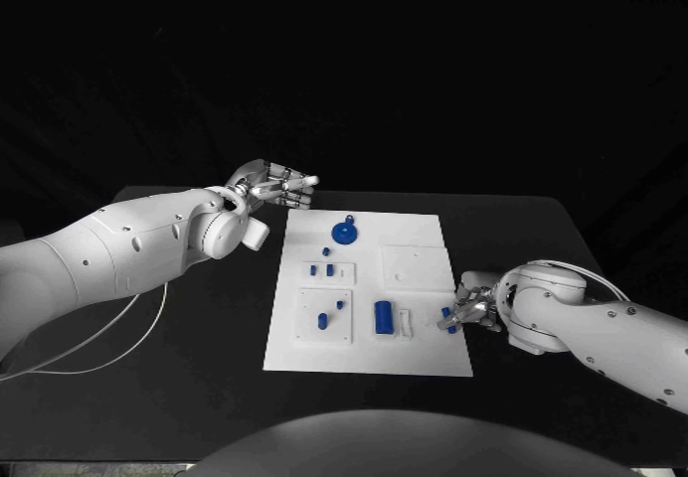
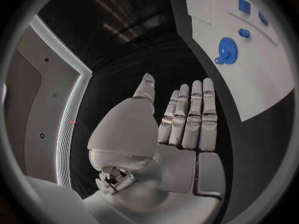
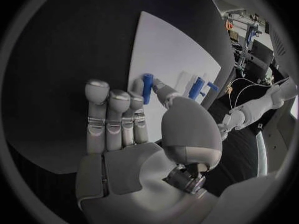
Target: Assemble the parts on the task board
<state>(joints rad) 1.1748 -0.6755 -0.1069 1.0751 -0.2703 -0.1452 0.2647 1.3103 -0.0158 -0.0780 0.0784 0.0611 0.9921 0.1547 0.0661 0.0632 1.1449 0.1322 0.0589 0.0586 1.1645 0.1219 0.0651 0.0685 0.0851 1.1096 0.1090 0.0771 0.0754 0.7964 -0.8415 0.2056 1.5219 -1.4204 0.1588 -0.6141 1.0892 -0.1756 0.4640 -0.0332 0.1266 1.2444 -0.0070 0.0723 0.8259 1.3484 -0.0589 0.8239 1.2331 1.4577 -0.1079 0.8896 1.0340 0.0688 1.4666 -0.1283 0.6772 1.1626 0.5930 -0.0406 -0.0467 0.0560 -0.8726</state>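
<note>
The white task board [image 1: 370, 348] lies in the middle of the black table. On it are a blue gear [image 1: 346, 233], a blue cylinder [image 1: 385, 316] and several small blue pieces, such as one [image 1: 313, 268] in a left block. My right hand [image 1: 473, 308] is at the board's right edge and is closing on a small blue peg [image 3: 147, 87] between thumb and finger. My left hand [image 1: 272, 186] hovers off the board's far left corner, its fingers [image 2: 190, 117] stretched out and holding nothing. The left wrist view shows the gear [image 2: 226, 51] on the board [image 2: 261, 79].
A white cable [image 1: 100, 338] loops over the table's left side beneath my left arm. Bare black table [image 1: 187, 328] lies on both sides of the board. The table's far edge runs just behind my left hand.
</note>
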